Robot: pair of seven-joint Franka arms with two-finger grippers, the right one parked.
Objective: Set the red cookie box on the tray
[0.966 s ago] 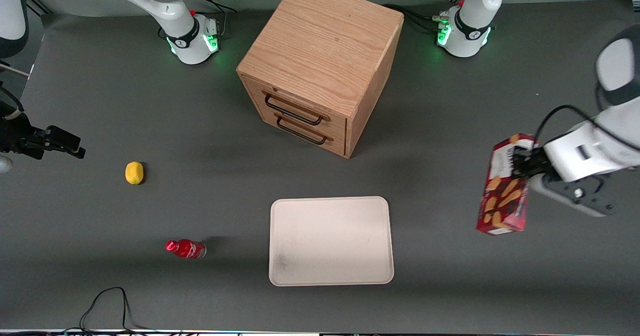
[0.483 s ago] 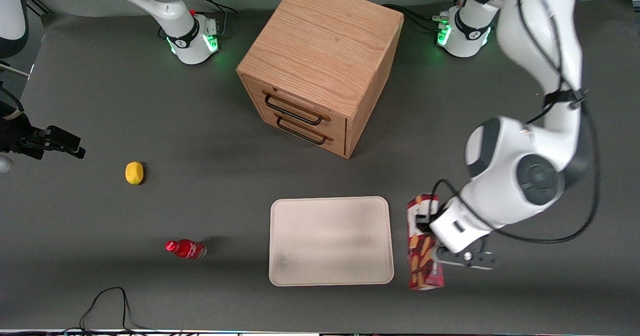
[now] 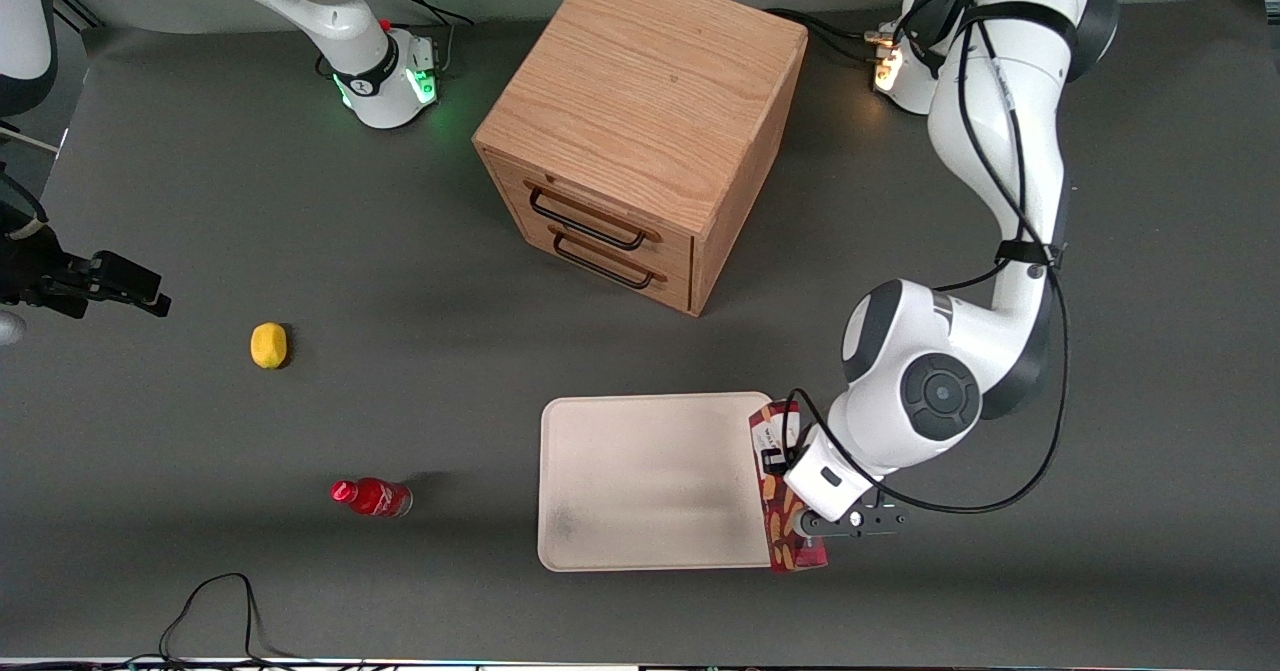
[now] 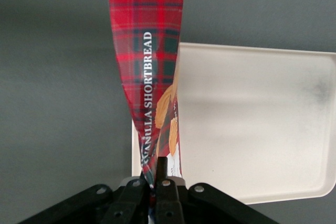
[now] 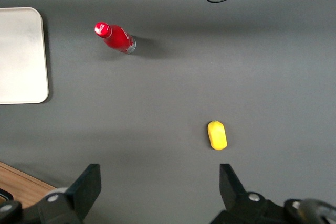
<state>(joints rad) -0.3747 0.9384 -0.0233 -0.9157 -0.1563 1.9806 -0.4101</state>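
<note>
Right now the gripper (image 3: 795, 486) is clamped on the red cookie box (image 3: 778, 491), pinching one thin side of it; the box hangs in the air with its long side running along the edge of the tray (image 3: 650, 481) that lies toward the working arm's end of the bench, partly over the rim and partly over the bare bench (image 3: 1000, 571). In the wrist view the box (image 4: 149, 72) looks squeezed and twisted where the gripper (image 4: 156, 182) pinches it, and the tray (image 4: 252, 119) spreads out beside and under it.

What could go wrong: if the gripper lets go here, the box may land on the rim, tip, and slide off onto the bench; the squashed card could also slip out early, since the hold is only on a thin edge; my guess is it needs to go further over the tray first.

The bench is dark grey, flat and dull; the tray is bare. Far from the gripper, toward the parked arm's end, sit a small red bottle (image 3: 372, 497) and a yellow lump (image 3: 268, 344); a wooden drawer cabinet (image 3: 640, 131) stands farther from the front camera than the gripper.
</note>
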